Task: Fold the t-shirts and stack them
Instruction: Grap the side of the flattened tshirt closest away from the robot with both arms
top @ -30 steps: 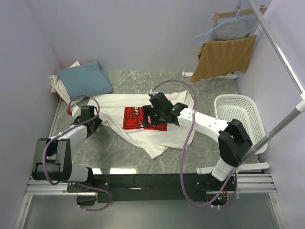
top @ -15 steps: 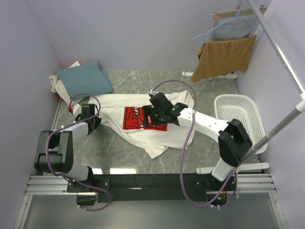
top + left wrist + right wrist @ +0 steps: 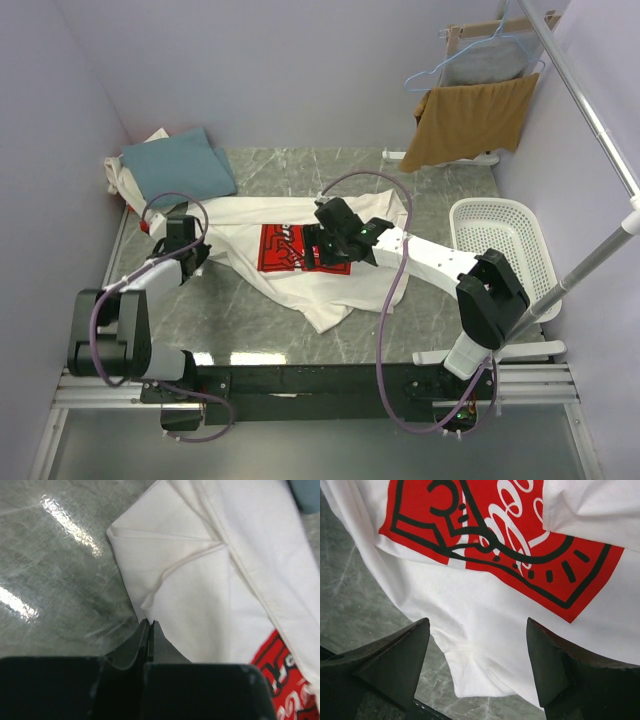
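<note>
The white t-shirt (image 3: 300,285) with a red chest print (image 3: 290,247) lies crumpled across the middle of the table. My left gripper (image 3: 198,253) sits at its left sleeve, and in the left wrist view the gripper (image 3: 148,623) is shut on the folded hem of the white t-shirt (image 3: 210,580). My right gripper (image 3: 320,250) hovers over the print. Seen from the right wrist, that gripper (image 3: 477,622) is open, with the white t-shirt (image 3: 485,640) and its red print (image 3: 500,530) below it. A folded teal-blue t-shirt (image 3: 178,165) rests on an off-white one (image 3: 122,185) at the back left.
A white plastic basket (image 3: 500,240) stands at the right edge of the table. Behind it is a rack with a tan-brown cloth (image 3: 470,120) and a grey garment on a blue hanger (image 3: 480,62). A metal pole (image 3: 590,110) runs overhead on the right.
My left gripper has closed on the sleeve hem, and its arm shifted slightly. The right gripper has stayed open over the print.
</note>
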